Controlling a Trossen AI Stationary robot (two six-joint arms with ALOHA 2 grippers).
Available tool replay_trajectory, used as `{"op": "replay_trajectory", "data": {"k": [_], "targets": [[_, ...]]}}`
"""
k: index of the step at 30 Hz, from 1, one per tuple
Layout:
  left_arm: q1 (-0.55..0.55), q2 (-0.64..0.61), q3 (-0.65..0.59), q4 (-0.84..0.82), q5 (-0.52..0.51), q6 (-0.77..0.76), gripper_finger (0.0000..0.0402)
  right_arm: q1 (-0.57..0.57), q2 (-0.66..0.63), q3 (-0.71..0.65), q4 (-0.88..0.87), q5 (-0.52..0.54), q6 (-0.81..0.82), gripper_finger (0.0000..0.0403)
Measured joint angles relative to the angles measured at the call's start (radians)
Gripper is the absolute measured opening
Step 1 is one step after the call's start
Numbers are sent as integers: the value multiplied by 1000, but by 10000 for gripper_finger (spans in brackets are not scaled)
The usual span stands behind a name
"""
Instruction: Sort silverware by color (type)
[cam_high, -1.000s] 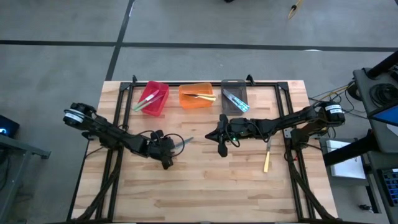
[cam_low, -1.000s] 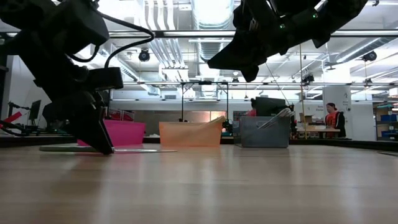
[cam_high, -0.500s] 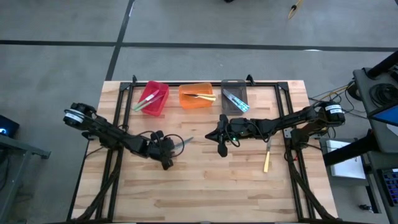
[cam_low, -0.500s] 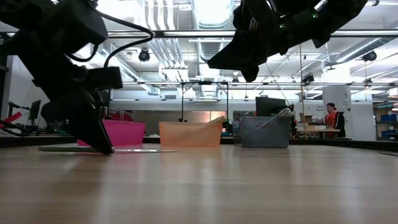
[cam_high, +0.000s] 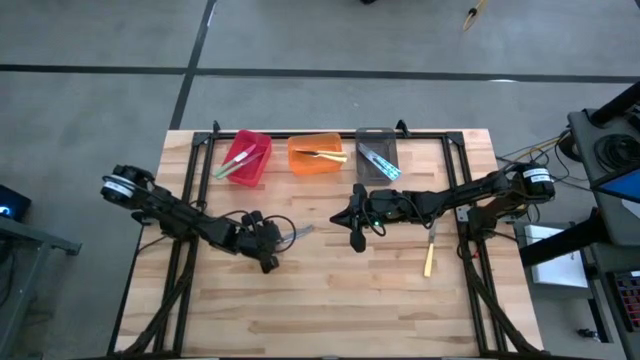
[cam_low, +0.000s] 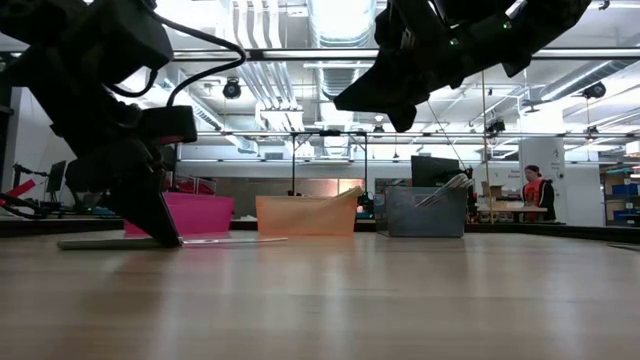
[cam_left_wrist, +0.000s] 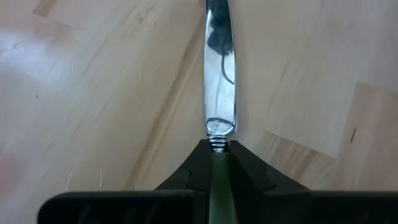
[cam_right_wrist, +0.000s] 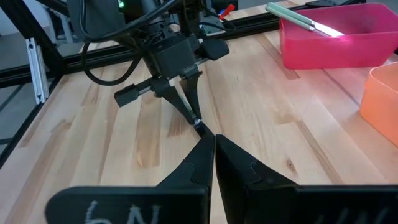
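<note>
Green-handled knife (cam_left_wrist: 220, 93): flat on the wooden desk (cam_high: 330, 300), in front of the red bin (cam_high: 246, 158).
Left claw (cam_high: 273, 240): clenched around the knife's handle.
Right claw (cam_high: 357, 241): pinched together, empty, above the desk before the grey bin (cam_high: 376, 153).
</note>
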Motion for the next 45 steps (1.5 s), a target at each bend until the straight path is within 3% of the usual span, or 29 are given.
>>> {"op": "replay_trajectory", "data": {"k": [20, 24, 32, 37, 45], "targets": [[0, -204, 10, -88, 7, 11, 4, 0, 0, 0, -48, 0, 0, 9], [-3, -212, 10, -87, 83, 121, 2, 0, 0, 0, -48, 0, 0, 9], [7, -213, 10, -87, 81, 305, 2, 0, 0, 0, -48, 0, 0, 9], [23, -213, 10, -117, 137, 352, 37, 0, 0, 0, -48, 0, 0, 9], [31, -194, 9, -131, 127, 415, 132, 0, 0, 0, -48, 0, 22, 9]]}}
